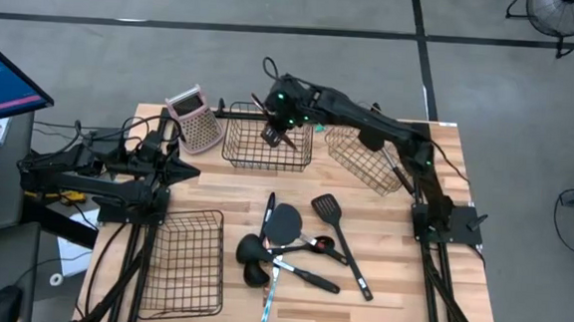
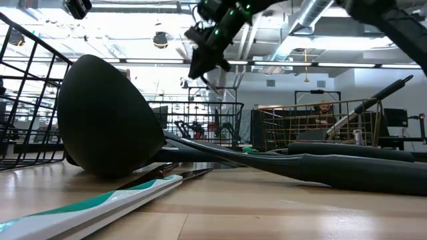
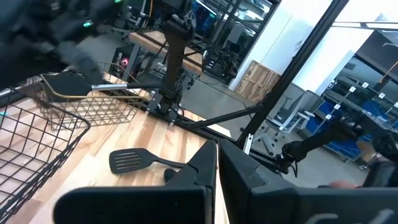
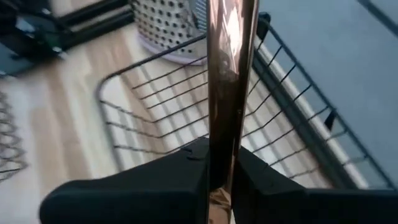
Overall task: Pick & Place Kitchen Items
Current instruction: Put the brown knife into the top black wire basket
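My right gripper (image 1: 280, 116) reaches over the far middle wire basket (image 1: 267, 158), shut on a utensil with a shiny copper-coloured handle (image 4: 230, 56). The utensil's dark lower end (image 1: 272, 135) hangs over that basket. Several black kitchen items (image 1: 287, 246) lie in a heap near the table's front edge, among them ladles, a slotted spatula (image 1: 329, 209) and a teal-and-white one (image 2: 120, 200). My left gripper (image 3: 217, 146) is shut with nothing in it, held level at the table's left side (image 1: 182, 167). My right gripper pinches the copper-coloured handle (image 4: 225, 127) between its two fingers. The fingers slant down from the table's right side and lie across the handle. The utensil is lifted clear, above the middle basket; which stretch of the handle they have, I cannot tell.
A pink-topped metal grater (image 1: 195, 120) stands left of the middle basket. A tilted wire basket (image 1: 365, 158) at the far right holds a long-handled utensil (image 3: 68, 85). Another wire basket (image 1: 183, 260) lies at the front left.
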You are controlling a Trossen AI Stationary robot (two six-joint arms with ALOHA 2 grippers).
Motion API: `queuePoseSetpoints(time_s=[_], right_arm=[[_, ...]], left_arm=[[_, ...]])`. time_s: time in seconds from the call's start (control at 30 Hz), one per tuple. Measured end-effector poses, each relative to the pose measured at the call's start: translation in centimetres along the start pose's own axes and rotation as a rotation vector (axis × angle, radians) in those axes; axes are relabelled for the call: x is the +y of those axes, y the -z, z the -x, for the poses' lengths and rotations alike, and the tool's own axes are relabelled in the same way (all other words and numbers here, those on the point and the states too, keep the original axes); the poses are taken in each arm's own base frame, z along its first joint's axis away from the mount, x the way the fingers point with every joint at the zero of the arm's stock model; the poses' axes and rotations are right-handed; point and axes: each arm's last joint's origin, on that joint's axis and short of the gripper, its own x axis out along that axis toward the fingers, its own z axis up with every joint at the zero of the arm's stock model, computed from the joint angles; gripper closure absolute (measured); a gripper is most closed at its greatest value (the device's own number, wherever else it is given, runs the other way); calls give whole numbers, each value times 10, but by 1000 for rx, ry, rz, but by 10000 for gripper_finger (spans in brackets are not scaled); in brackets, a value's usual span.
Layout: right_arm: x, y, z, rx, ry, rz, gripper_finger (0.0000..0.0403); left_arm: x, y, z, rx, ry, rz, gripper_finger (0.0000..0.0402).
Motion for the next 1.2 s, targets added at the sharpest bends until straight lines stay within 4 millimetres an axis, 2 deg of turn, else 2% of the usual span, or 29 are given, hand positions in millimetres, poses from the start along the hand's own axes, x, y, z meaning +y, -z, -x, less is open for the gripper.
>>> queuePoseSetpoints(time_s=[0.33, 0.53, 0.57, 0.63, 0.9, 1.2], right_arm=[[-10, 13, -52, 84, 17, 40, 377], [-9, 17, -68, 85, 21, 48, 377], [-11, 23, -71, 128, 27, 42, 377], [-12, 25, -84, 117, 44, 41, 377], [-12, 38, -100, 187, 67, 50, 377], [-13, 40, -108, 182, 103, 55, 377]], left_arm=[[0, 0, 0, 0, 0, 0, 399], [0, 0, 0, 0, -1, 0, 399], [0, 0, 0, 0, 0, 0, 399], [0, 0, 0, -1, -1, 0, 399], [0, 0, 0, -1, -1, 2, 399], [0, 0, 0, -1, -1, 2, 399]])
